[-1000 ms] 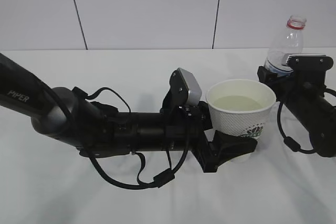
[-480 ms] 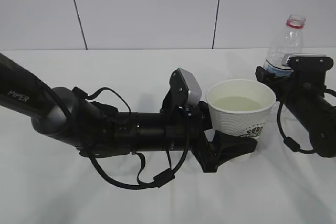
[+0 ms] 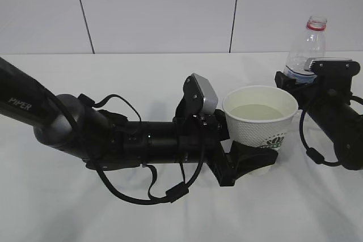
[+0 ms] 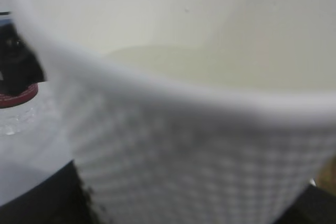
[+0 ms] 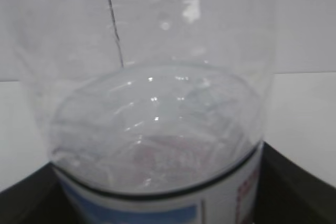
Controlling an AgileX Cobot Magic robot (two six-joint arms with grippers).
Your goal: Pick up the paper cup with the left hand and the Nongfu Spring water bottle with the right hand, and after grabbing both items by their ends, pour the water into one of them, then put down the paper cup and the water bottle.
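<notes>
From the exterior camera you see the cup (image 3: 260, 118) upright near the middle of the table (image 3: 142, 77), with the left gripper (image 3: 249, 160) around its lower half: one dark finger (image 3: 253, 157) wraps the front of the base. You can see the water (image 3: 260, 111) lying pale inside it, below the rim. Whether the base rests on the cloth or hangs just above it, you cannot tell; the finger hides it. The bottle (image 3: 306, 49) stands upright toward the table's far right edge, behind and right of the cup, apart from it. The right gripper (image 3: 295, 79) sits at its lower part, and the arm hides everything below the upper part of the label, so you cannot tell whether the jaws press on it or stand free.

In the left wrist camera the cup fills almost the whole view, blurred, with its dimpled wall and rolled rim close to the lens. The gripper's fingers show only as dark corners at the bottom edge. At the left edge a red ring and clear plastic peek in.

In the right wrist camera you see the bottle's clear body and the top of its label just ahead, dark finger edges at both lower corners. Contact is not visible there.
</notes>
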